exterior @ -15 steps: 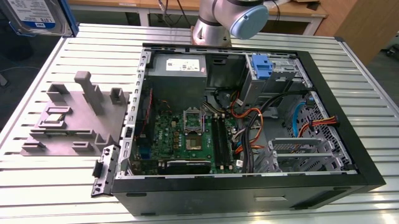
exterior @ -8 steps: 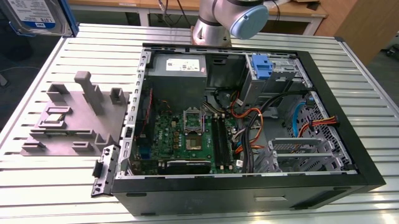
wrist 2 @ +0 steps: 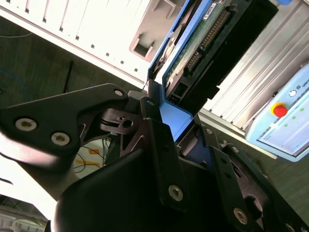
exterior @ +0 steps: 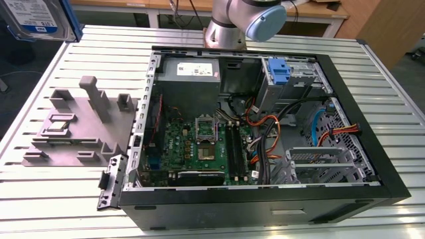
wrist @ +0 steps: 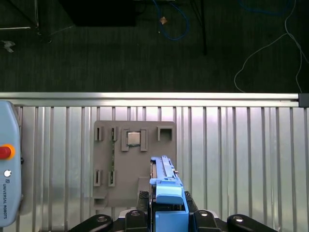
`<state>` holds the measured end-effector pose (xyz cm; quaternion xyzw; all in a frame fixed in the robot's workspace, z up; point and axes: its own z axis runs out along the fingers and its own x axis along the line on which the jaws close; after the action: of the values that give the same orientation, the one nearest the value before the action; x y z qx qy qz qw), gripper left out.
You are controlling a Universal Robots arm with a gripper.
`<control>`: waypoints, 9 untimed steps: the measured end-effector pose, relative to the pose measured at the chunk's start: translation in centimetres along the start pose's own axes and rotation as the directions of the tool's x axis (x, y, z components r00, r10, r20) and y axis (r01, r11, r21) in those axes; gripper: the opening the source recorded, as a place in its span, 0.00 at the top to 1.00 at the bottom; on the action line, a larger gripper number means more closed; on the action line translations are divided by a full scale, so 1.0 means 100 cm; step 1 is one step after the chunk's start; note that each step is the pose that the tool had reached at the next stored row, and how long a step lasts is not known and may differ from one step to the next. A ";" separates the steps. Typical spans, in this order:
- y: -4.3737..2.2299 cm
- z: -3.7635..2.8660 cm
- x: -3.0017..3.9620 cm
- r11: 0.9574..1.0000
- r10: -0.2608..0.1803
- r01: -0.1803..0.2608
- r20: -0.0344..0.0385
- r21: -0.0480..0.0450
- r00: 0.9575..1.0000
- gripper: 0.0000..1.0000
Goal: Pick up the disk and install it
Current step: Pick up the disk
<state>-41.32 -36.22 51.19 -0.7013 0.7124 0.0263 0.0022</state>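
Disk, a flat silver-grey hard drive with a white-and-blue label in a blue plastic carrier bracket (exterior: 40,17): off the table, held in the air. In the first wrist view it hangs over the grey slotted fixture plate (wrist: 133,159), which lies by the table edge on the exterior view's left. The second wrist view shows the disk's green circuit board and connector row, held edge-on.

End effector (wrist: 166,215): black fingers closed on the blue bracket at one end of the disk, one finger on each side. The grip looks square, and I see no gap at the pads (wrist 2: 154,113).

Step in hand, as I judge it: carrying the disk to the open black tower case (exterior: 391,189), which lies on its side mid-table.

- I'd keep the disk high enough to clear the fixture's upright posts and the case rim.
- I'd hold the wrist steady, since a grip on one end leaves the far end free to swing.
- Orange and black cables (exterior: 265,129) run loose inside the case, so I'd come in where they can't snag.
- I cannot tell from here which bay takes the disk. A second blue caddy (exterior: 279,69) sits at the case's far side.
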 end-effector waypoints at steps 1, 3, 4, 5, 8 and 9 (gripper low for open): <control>-0.0001 0.0000 0.0004 1.000 0.000 0.000 0.000 0.000 1.000 0.63; -0.0019 -0.0001 0.0006 1.000 0.000 0.000 0.000 0.000 1.000 0.63; -0.0036 -0.0001 0.0006 1.000 0.000 0.000 0.000 0.000 1.000 0.63; -0.0056 -0.0002 0.0006 1.000 0.000 0.000 0.000 0.000 1.000 0.63; -0.0107 -0.0004 0.0005 1.000 0.000 0.000 0.000 0.000 1.000 0.63; -0.0110 -0.0004 0.0005 1.000 0.000 0.000 0.000 0.000 1.000 0.63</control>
<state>-40.21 -36.29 51.19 -0.7013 0.7124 0.0263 0.0021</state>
